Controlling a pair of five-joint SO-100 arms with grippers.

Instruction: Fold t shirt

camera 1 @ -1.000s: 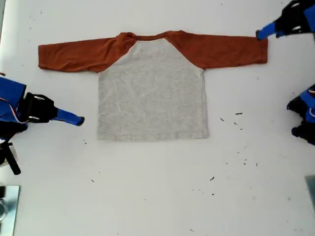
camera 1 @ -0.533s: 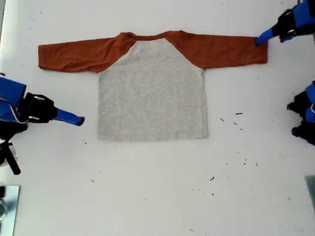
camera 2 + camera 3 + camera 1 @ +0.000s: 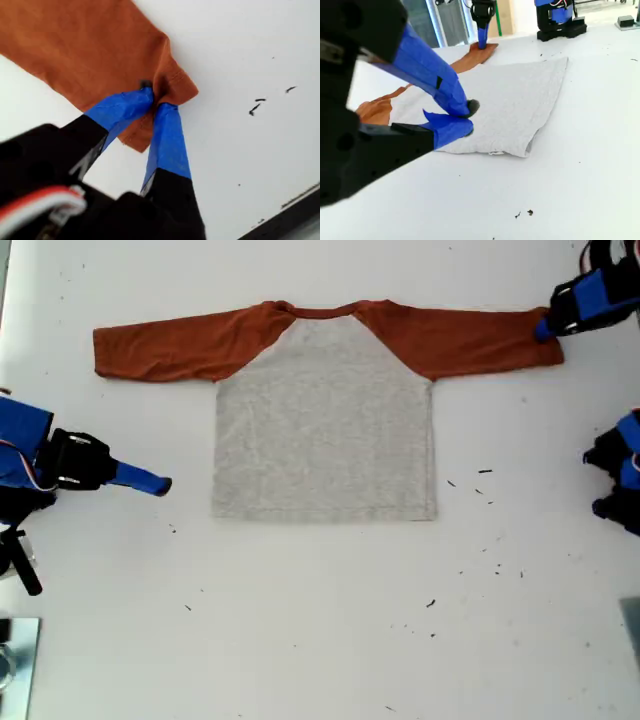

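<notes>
T shirt [image 3: 325, 420]: spread flat on white table [image 3: 320, 640], plain side up, sleeves out.
Handling: soft, light, limp; likely drags and bunches when pulled.
First gripper [image 3: 156, 100]: jaws pinched on sleeve cuff [image 3: 545, 340], exterior view's upper right.
Second gripper [image 3: 465, 117]: jaws nearly together, empty, beside hem.
Hold points: cuffs, hem corners.

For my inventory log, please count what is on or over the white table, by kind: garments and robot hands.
Garments: 1, the t shirt
Robot hands: 2, my first hand shut on the sleeve cuff, my second hand holding nothing
Total: 3
</notes>
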